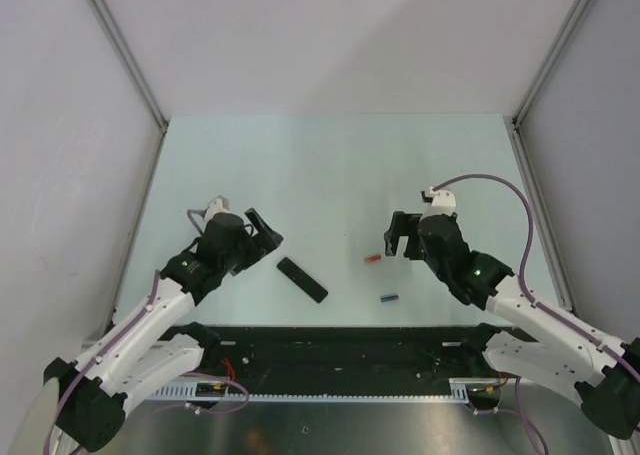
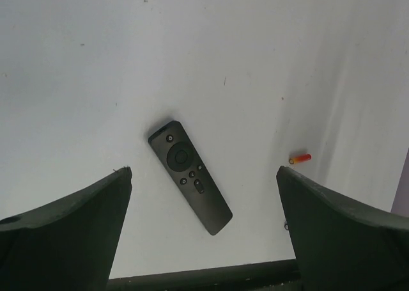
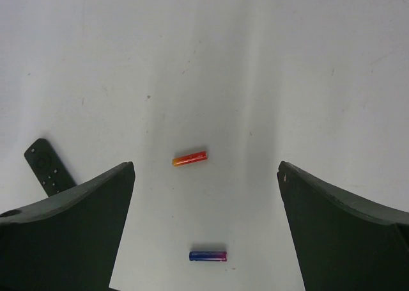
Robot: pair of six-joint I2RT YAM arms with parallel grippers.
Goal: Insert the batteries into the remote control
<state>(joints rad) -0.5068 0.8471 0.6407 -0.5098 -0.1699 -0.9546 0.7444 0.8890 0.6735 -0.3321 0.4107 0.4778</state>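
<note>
The pale table (image 1: 330,165) carries everything, and both arms reach out over it from the near edge. The left claw (image 1: 265,229) hangs above the table with its fingers spread wide and nothing between them. The right claw (image 1: 398,237) is likewise spread wide and empty.

The remote control (image 1: 302,279) lies flat on the table between the two arms, nearer the left claw and clear of it, set on a diagonal. It is a slim, long black bar with rounded corners, button side up. In the left wrist view it shows one small button at the end, a round ring pad beneath it, then a few small buttons, with the rest of its length plain.

The batteries lie on their sides, apart from the remote and from each other. The red-orange battery (image 1: 372,259) rests near the right claw, between that claw and the remote. The blue-purple battery (image 1: 389,298) lies closer to the arm bases, roughly parallel to the first.
</note>
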